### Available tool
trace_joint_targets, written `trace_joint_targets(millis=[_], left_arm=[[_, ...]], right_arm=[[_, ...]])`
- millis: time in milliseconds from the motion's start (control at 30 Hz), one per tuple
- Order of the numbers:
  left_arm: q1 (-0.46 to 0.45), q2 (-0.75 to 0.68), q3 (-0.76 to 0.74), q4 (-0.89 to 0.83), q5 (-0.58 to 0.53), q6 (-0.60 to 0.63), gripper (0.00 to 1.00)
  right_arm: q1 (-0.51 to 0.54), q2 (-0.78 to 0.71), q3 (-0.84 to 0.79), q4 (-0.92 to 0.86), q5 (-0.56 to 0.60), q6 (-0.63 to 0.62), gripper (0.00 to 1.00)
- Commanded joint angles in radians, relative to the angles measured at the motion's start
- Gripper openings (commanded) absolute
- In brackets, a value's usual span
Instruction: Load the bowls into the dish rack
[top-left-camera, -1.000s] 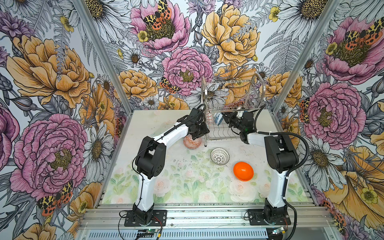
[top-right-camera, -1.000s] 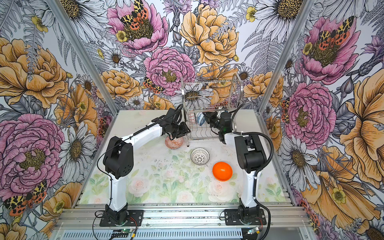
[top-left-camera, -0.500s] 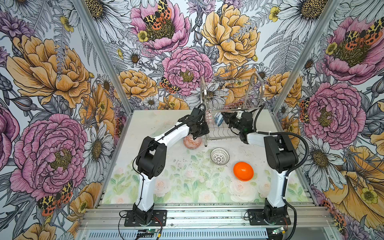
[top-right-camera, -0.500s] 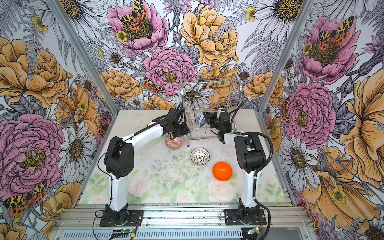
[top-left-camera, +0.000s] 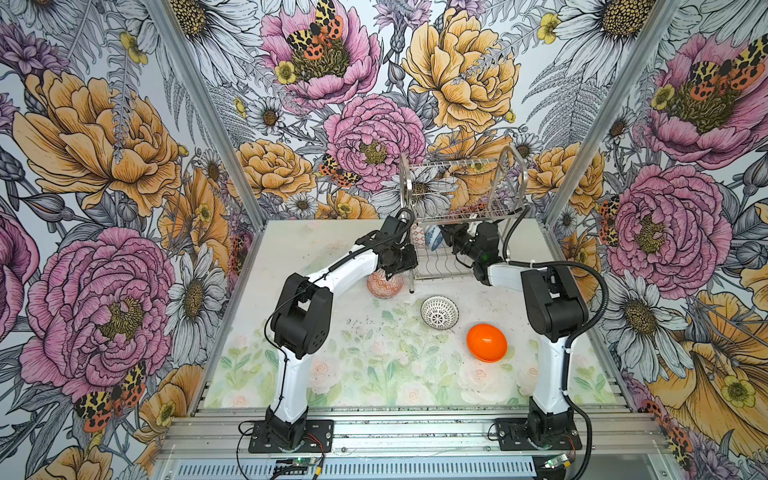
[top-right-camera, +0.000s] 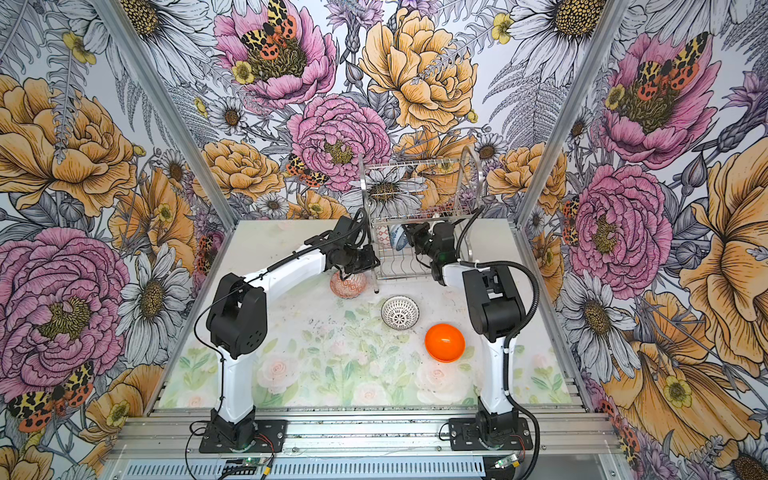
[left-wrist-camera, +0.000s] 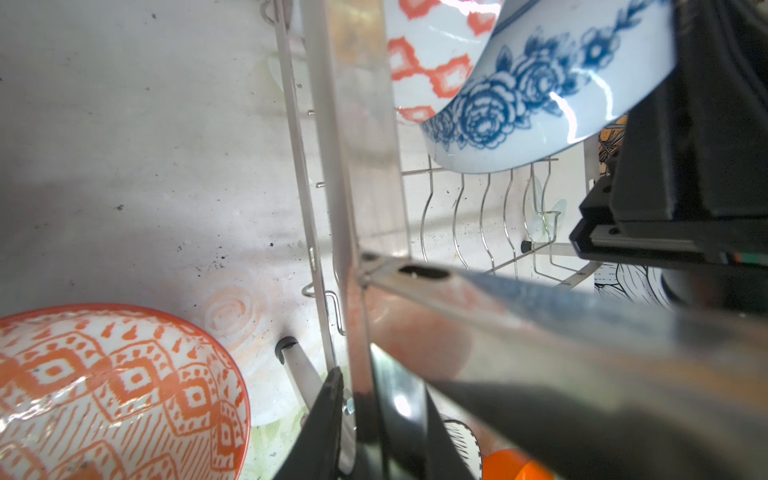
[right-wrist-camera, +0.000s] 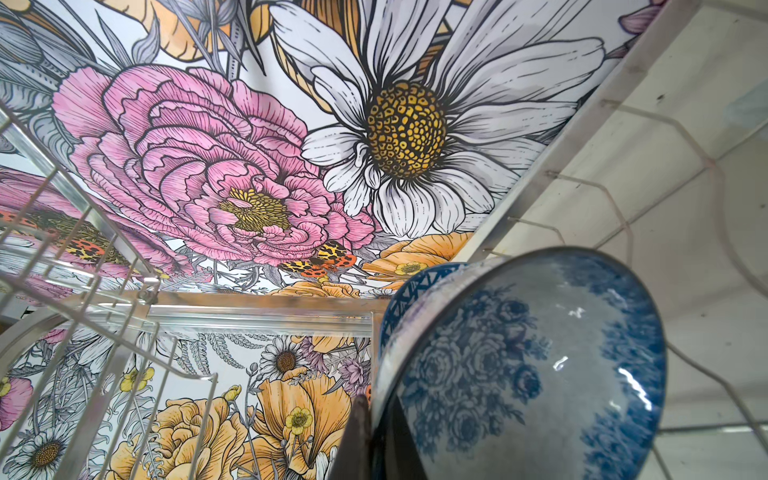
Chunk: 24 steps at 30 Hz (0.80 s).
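Observation:
The steel dish rack (top-left-camera: 461, 195) (top-right-camera: 419, 187) stands at the back of the table. My left gripper (top-left-camera: 405, 266) (left-wrist-camera: 357, 415) is shut on its left end post (left-wrist-camera: 353, 232). Inside the lower tier, my right gripper (top-left-camera: 446, 239) (right-wrist-camera: 374, 415) is shut on the rim of a blue rose-patterned bowl (top-left-camera: 434, 239) (right-wrist-camera: 540, 365) (left-wrist-camera: 540, 95), tilted on edge. An orange-white bowl (top-left-camera: 417, 236) (left-wrist-camera: 428, 54) stands in the rack beside it. On the table lie another orange-white bowl (top-left-camera: 385, 284) (left-wrist-camera: 104, 395), a black-and-white lattice bowl (top-left-camera: 439, 312) and a plain orange bowl (top-left-camera: 486, 343).
A blue cross-hatched rim (right-wrist-camera: 415, 286) shows behind the held bowl. The rack's wavy wire slots (left-wrist-camera: 486, 224) run to the right of the bowls. The flowered walls close in behind and beside the rack. The pale floral mat (top-left-camera: 374, 365) covers the front of the table.
My left gripper's jaws have closed in on the rack's end post. The right arm with the blue bowl has barely moved, and the bowls on the table lie as before.

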Motion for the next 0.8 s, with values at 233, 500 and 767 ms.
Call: trace_joint_targets(millis=[233,500,767], left_arm=[[0.027,-0.002,-0.064,-0.119,-0.017,-0.045,0.18],[0.032,-0.008,-0.076,-0.125,-0.009,-0.034,0.18],[0.039,-0.01,-0.079,-0.135,-0.009,-0.022,0.18]], right_arm=[[0.016,0.072,0.092,0.003,-0.04,-0.072,0.01],[0.027,0.112,0.109,0.019,-0.043,-0.081,0.01],[0.035,0.156,0.133,0.043,-0.056,-0.079,0.03]])
